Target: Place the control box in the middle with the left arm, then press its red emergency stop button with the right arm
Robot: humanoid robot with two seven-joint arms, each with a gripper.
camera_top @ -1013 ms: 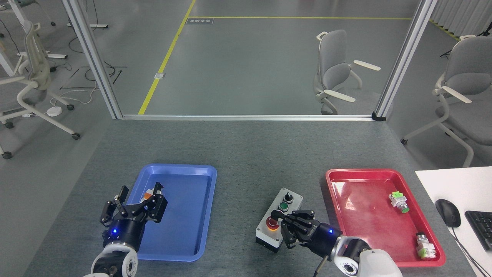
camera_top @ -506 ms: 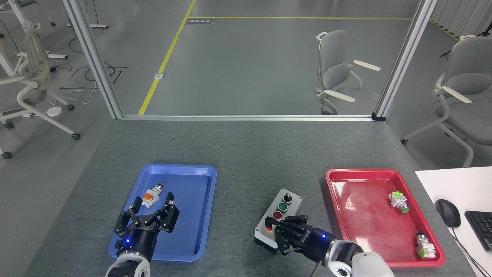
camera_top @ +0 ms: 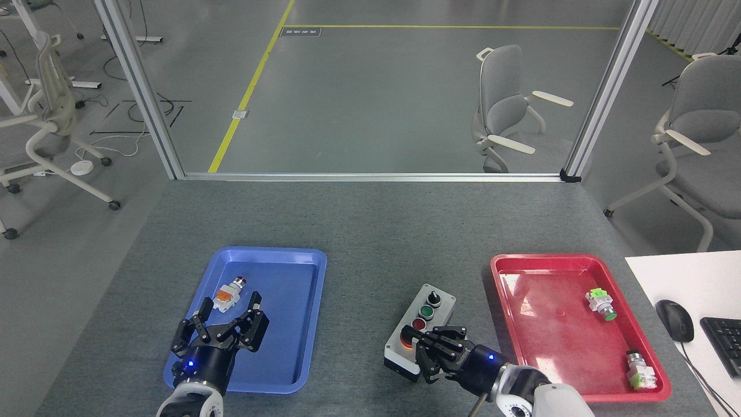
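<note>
The oblong light-grey control box [camera_top: 421, 328] with black base lies on the grey speckled worktop [camera_top: 370, 231] between blue tray [camera_top: 301, 347] and red tray [camera_top: 521, 324], right gripper [camera_top: 418, 341] fingers bunched over its big red emergency stop button [camera_top: 408, 337], left gripper [camera_top: 223, 315] fingers spread.

We have one view only, from our head, looking forward and steeply down across the desk [camera_top: 370, 231] toward the open floor [camera_top: 376, 98] beyond.
</note>
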